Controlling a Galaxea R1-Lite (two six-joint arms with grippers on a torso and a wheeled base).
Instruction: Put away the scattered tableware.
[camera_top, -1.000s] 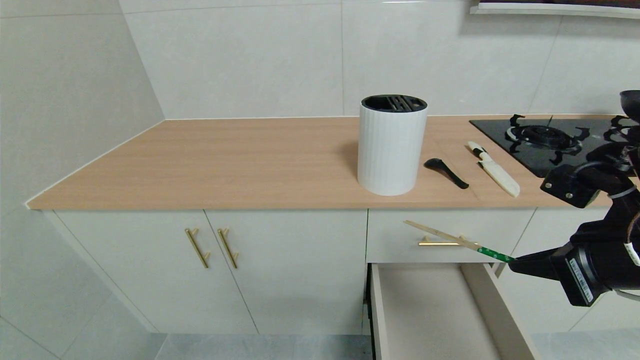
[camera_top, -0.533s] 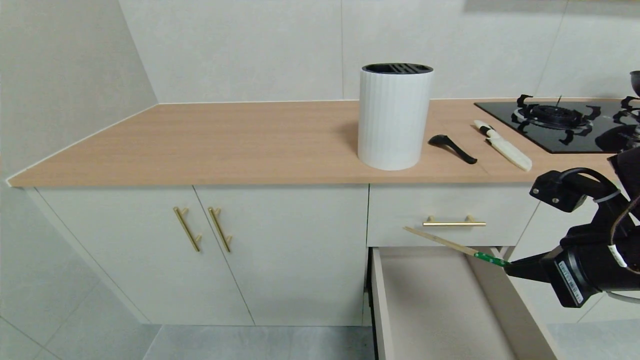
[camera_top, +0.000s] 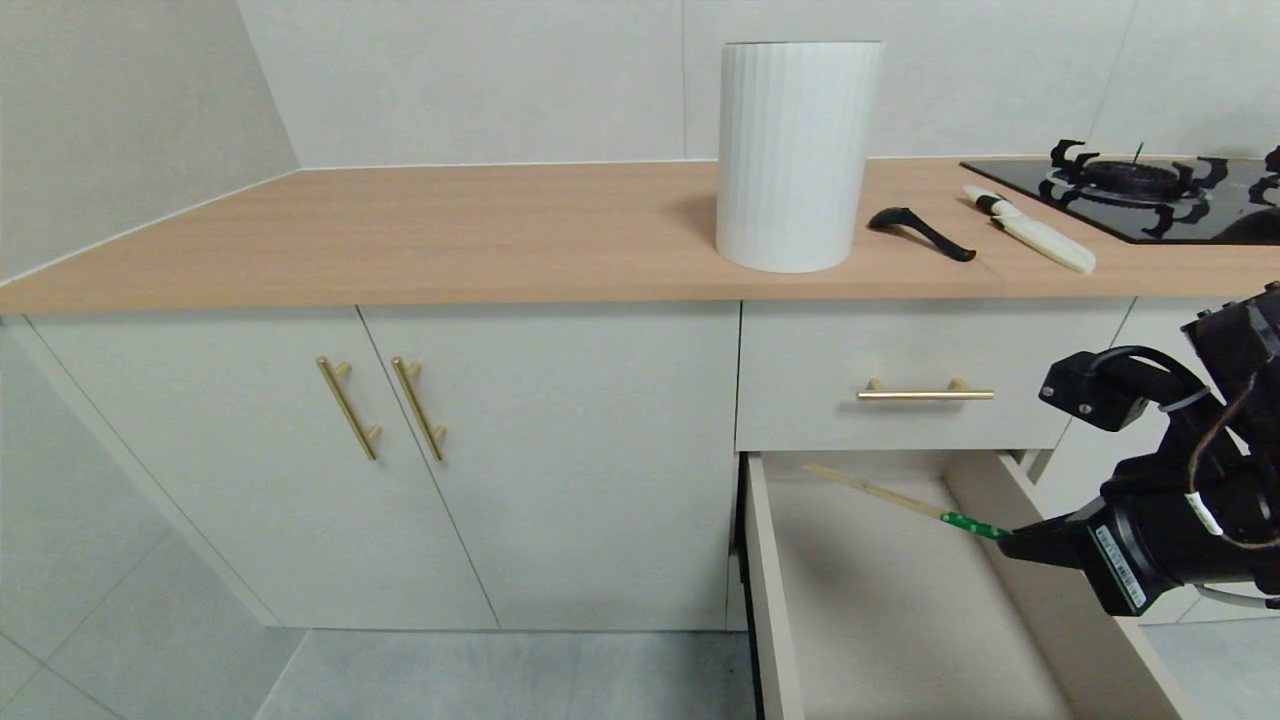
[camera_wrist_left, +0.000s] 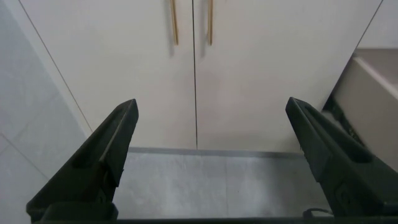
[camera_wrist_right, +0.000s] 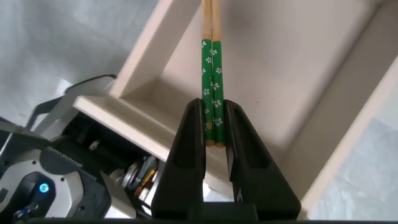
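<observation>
My right gripper (camera_top: 1012, 541) is shut on a pair of wooden chopsticks (camera_top: 880, 492) with green flowered ends (camera_wrist_right: 209, 74). The sticks slant over the open drawer (camera_top: 880, 610) below the counter. A black spoon (camera_top: 918, 231) and a white knife (camera_top: 1032, 238) with a black-banded handle lie on the wooden countertop (camera_top: 480, 235), right of the white ribbed holder (camera_top: 796, 152). My left gripper (camera_wrist_left: 211, 162) is open, facing the cabinet doors (camera_wrist_left: 196, 68) low near the floor.
A black gas hob (camera_top: 1130, 190) sits at the counter's right end. A shut drawer with a gold handle (camera_top: 925, 394) is above the open one. Two cabinet doors with gold handles (camera_top: 380, 405) stand to the left. Grey tiled floor (camera_top: 450, 675) lies below.
The head view has sunk, so the counter sits higher in the picture. My right gripper has hardly moved and still holds the chopsticks over the open drawer.
</observation>
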